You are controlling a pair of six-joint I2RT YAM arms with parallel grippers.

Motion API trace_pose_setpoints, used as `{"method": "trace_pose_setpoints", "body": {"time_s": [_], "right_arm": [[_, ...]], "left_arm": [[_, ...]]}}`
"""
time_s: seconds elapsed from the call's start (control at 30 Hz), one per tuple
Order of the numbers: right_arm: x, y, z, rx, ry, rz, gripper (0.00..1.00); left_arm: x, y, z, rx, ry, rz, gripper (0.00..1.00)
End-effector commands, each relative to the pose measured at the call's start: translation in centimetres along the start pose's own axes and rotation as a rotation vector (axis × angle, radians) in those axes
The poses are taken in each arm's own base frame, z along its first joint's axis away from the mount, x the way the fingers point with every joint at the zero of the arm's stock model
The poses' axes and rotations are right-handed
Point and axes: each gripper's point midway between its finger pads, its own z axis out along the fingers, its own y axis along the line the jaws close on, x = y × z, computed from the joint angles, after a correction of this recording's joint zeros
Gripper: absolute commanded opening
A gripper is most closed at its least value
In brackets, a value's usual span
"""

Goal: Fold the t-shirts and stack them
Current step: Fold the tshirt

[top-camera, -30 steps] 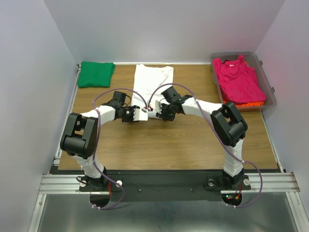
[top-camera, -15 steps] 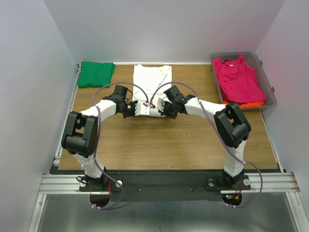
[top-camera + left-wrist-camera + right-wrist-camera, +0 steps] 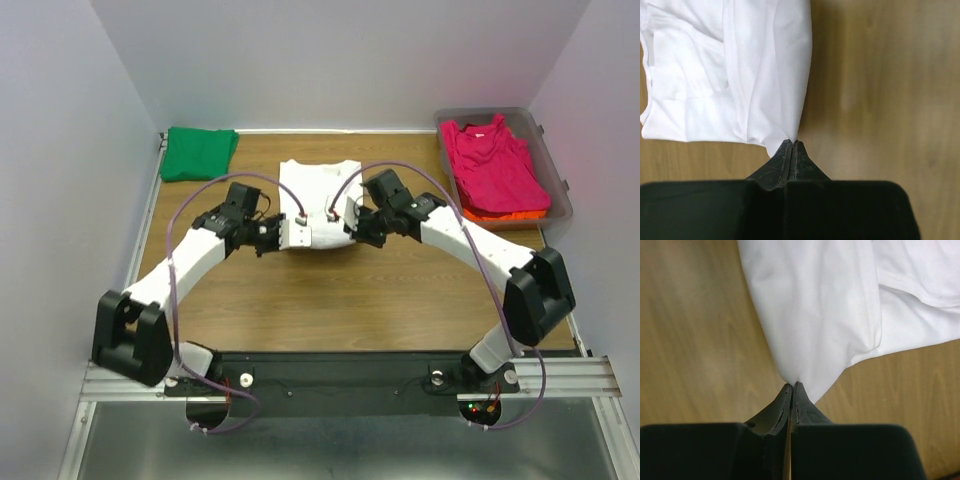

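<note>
The white t-shirt [image 3: 318, 195] lies partly folded on the table's middle. My left gripper [image 3: 285, 233] is shut on its near left corner [image 3: 785, 90], the fingertips pinching a point of cloth at my left gripper [image 3: 791, 143]. My right gripper [image 3: 346, 222] is shut on the near right corner [image 3: 815, 315], with cloth pinched at my right gripper [image 3: 792, 385]. A folded green t-shirt [image 3: 198, 152] rests at the far left. The magenta-pink t-shirt [image 3: 493, 162] lies in the tub on top of an orange t-shirt [image 3: 512, 214].
The clear plastic tub [image 3: 556, 165] stands at the far right of the wooden table [image 3: 350, 300]. White walls close in the left, right and back. The arms' cables loop above the shirt's near edge.
Both grippers have shut on the white shirt's near corners and moved up. The arms have stretched out, and the shirt's far edge now lies closer to me.
</note>
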Motion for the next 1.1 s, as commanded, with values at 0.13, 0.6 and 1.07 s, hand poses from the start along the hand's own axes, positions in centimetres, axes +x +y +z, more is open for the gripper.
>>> {"method": "trace_pose_setpoints", "body": {"time_s": [0.13, 0.6, 1.07], "right_arm": [[-0.2, 11.7, -5.9, -0.244, -0.028, -0.028, 0.00], [-0.9, 4.2, -3.0, -0.208, 0.007, -0.067, 0.01], [6.7, -0.2, 7.2, -0.346, 0.108, 0.073, 0.01]], "left_arm": [[-5.2, -9.7, -4.6, 0.164, -0.138, -0.076, 0.00], [-5.6, -1.9, -3.7, 0.155, -0.138, -0.196, 0.00], [4.3, 3.6, 5.5, 0.218, -0.018, -0.446, 0.00]]}}
